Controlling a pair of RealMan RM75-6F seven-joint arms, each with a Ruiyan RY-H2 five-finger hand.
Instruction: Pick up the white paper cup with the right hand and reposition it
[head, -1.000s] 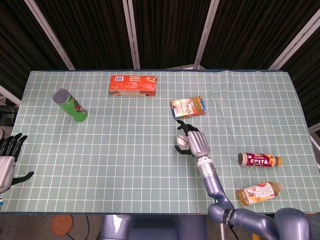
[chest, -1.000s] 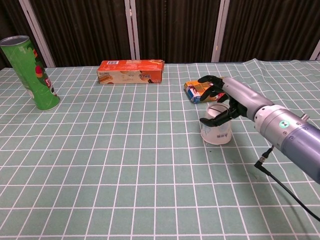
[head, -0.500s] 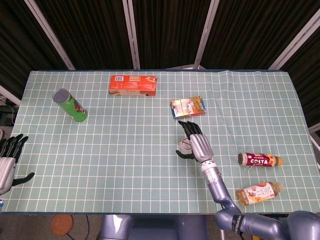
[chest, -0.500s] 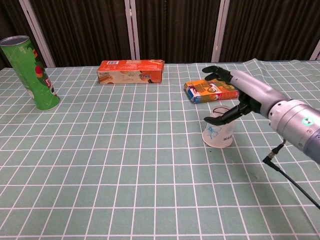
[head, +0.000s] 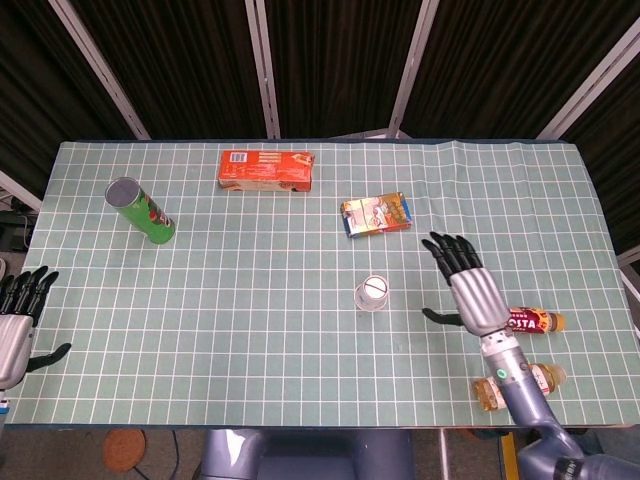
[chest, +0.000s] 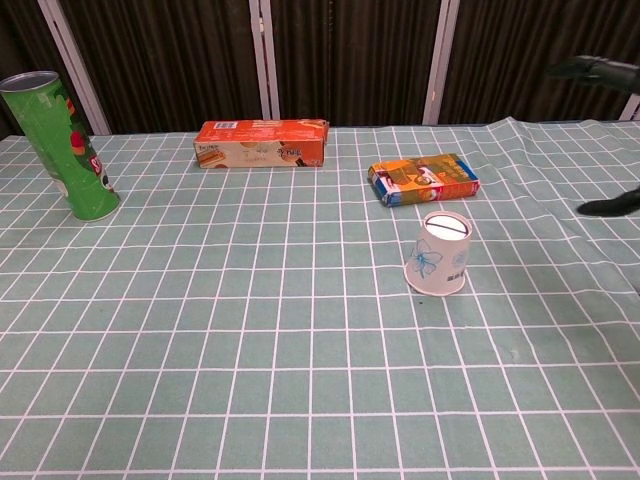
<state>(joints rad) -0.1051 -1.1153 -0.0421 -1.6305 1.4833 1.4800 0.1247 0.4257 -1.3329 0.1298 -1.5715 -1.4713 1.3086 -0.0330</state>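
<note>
White paper cup (head: 373, 294) sitting upside down on the green checked table (head: 250, 300), a little way in front of the colorful flat box (head: 375, 214), with nothing touching it. Showing only its closed bottom, so not possible to tell if anything is inside; probably nothing. Right hand (head: 468, 290) hovering well apart from the cup, on its right side, fingers spread wide and holding nothing. Left hand (head: 16, 325) waiting far off from the cup at the table's left edge, fingers also apart and holding nothing. Looking like the cup is already put down in its new spot. Maybe going wrong from here: bumping the light cup with a finger while reaching near it and tipping it or making it roll. Also maybe knocking the Costa bottle (head: 520, 321) or the orange drink bottle (head: 518, 384), both lying right beside the right arm. Green chips can (head: 141, 210) standing closed at the top, far left of the cup, inside hidden. Red box (head: 267, 169) lying closed behind the cup, near the far edge.
</note>
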